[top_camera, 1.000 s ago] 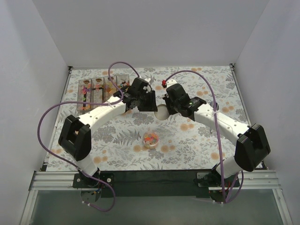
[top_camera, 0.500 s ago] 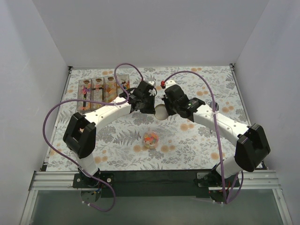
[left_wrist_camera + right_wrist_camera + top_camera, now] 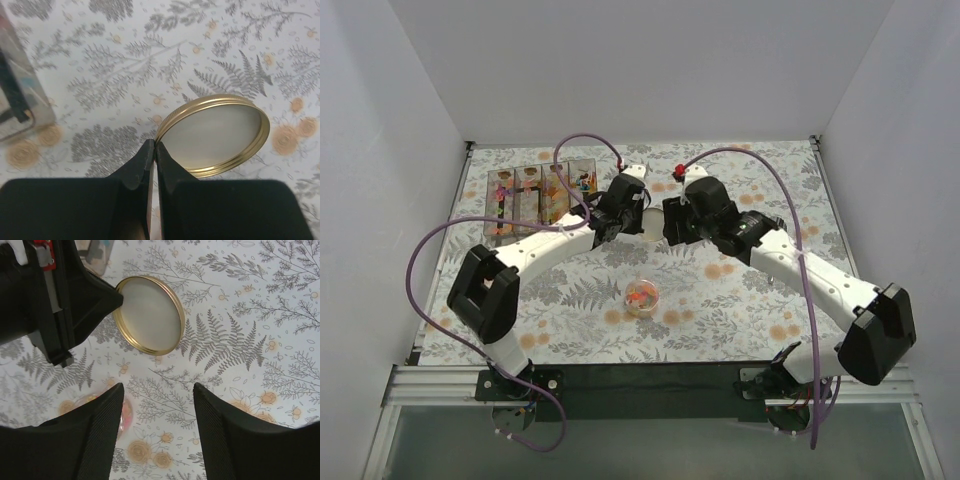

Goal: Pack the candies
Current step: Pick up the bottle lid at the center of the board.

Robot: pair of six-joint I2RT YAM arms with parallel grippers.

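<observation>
Floral-clothed table (image 3: 750,310): clear boxes (image 3: 525,192) far left; small jar (image 3: 642,303) of candies (image 3: 641,293) centre.

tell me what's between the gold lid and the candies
Only bare fern-print tablecloth lies between the lid and the candies, as the top view shows.

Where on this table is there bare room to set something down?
Free: the cloth in the far right corner behind the right arm, and the near strip between the candy jar and the left arm. Crowded: far left by the clear boxes, and mid-table, where the left end effector grips the gold lid beside the right end effector.
</observation>
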